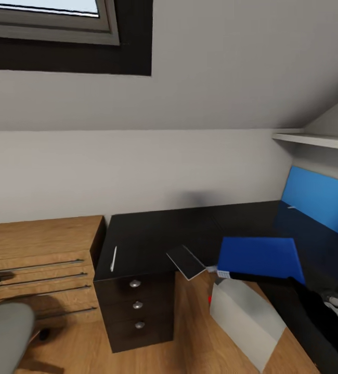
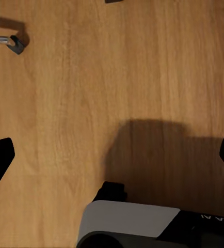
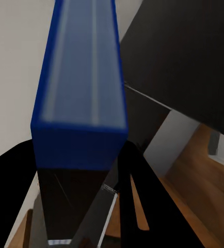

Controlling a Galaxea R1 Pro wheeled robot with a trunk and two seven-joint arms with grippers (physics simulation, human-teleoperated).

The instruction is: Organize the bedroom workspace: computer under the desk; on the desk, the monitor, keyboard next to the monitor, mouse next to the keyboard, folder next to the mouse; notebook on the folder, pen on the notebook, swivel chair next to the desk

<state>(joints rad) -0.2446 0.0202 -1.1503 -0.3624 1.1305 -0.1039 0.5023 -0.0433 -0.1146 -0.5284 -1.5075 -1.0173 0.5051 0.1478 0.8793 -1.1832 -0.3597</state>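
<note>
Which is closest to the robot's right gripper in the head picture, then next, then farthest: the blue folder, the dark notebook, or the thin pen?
1. The folder, held in the right gripper above the desk edge.
2. The notebook, overhanging the desk's front edge, left of the folder.
3. The pen, farthest, near the desk's left end.

Sloped pale grey wall, dark-framed skylight set in its upper part, light wood floor, light-wood drawer chest with thin metal handles against the wall, white shelf above blue wall panel
</note>
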